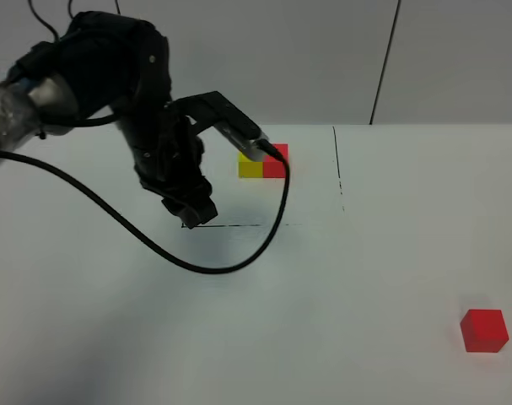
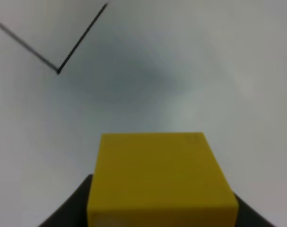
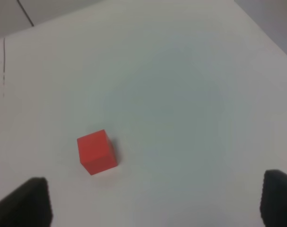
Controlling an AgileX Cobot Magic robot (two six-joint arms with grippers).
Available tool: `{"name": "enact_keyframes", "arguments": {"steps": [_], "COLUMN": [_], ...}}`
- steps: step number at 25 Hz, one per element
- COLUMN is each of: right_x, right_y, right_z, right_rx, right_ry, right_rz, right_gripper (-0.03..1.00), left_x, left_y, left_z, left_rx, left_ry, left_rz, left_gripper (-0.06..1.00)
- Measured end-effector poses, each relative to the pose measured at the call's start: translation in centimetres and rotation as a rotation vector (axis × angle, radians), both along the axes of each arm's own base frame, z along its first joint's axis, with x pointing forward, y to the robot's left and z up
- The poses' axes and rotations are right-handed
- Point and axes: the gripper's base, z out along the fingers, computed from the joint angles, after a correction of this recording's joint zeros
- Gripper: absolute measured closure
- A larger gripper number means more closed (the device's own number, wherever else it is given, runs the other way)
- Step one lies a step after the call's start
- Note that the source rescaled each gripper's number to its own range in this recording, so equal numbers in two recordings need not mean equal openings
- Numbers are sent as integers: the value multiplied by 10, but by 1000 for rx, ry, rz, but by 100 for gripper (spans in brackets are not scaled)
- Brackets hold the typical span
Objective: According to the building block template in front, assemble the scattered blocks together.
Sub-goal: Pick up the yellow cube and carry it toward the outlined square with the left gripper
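The left gripper [image 2: 160, 215] is clamped on the yellow cube [image 2: 160, 175]; only dark slivers of its fingers [image 2: 70, 210] show at the cube's lower corners; in the high view the arm hides that cube entirely, but it is held clear of the table [image 1: 365, 295]. The building block template [image 1: 262, 167] sits just beyond, partly covered by the wrist and its cable [image 1: 213, 270]. The right gripper [image 3: 152, 205] gapes wide, its tips cut off by the frame edge; the red cube [image 3: 97, 151] lies before it, well apart from the template.
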Motion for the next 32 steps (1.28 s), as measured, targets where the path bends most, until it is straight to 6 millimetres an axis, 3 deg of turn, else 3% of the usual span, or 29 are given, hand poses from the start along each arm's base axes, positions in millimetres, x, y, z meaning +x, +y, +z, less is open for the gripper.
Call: {"name": "enact_keyframes", "arguments": {"steps": [8, 15, 21, 27, 32], "right_x": [0, 0, 0, 0, 0], "right_y": [0, 0, 0, 0, 0], "right_z": [0, 0, 0, 0, 0], "right_rx": [0, 0, 0, 0, 0], "right_ry": [0, 0, 0, 0, 0], "right_rz": [0, 0, 0, 0, 0], "right_gripper": [21, 21, 21, 21, 21], "left_x": [3, -10, -20, -24, -25], "left_y": [-79, -125, -143, -150, -151], "left_z": [-23, -59, -78, -79, -95], "left_rx": [3, 86, 117, 77, 89], "left_ry": [-64, -71, -59, -54, -7], "left_rz": [-416, -610, -680, -692, -693], "left_gripper": [94, 94, 94, 94, 94]}}
